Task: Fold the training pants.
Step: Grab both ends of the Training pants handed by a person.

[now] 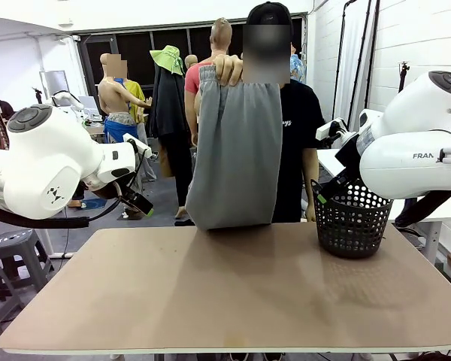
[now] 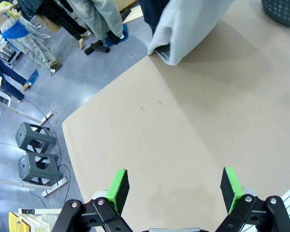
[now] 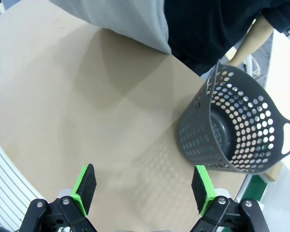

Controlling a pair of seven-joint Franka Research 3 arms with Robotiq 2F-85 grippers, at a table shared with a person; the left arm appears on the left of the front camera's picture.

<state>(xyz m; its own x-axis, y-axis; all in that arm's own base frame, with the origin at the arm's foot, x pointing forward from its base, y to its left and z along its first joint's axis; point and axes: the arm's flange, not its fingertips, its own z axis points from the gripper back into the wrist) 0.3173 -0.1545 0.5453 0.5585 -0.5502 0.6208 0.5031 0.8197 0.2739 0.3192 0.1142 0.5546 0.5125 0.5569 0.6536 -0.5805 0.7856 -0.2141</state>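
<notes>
**Item:** training pants [image 1: 237,150], light grey, gathered waistband.

**Location:** centre of the front view. They are hung from the waistband, which is gripped by the person's hand [image 1: 227,69] at upper centre. The lower end is met by the far edge of the table [image 1: 233,301] (resting or merely brushing cannot be told). Nothing is yet laid flat.

**Hazards, as judged:**
- The cloth may be bunched or creased if it is let down in a heap at the far edge, since no part has been spread.
- A leg may be dragged over the table rim if it is pulled from one side alone.
- The black mesh basket [image 1: 351,218], at the right of the front view beside the right arm, may be knocked over if that arm is swung inward low.

**Left gripper** [image 2: 174,186]: jaws spread wide, nothing held. Bare tabletop is seen between the green pads [image 2: 118,188]. The arm is raised at the left of the front view, with the wrist tilted down toward the table.

**Right gripper** [image 3: 144,188]: jaws spread wide, empty, poised above the tabletop. The basket is seen at the right of its own view. The arm is bulked over the basket at the right edge of the front view.
</notes>
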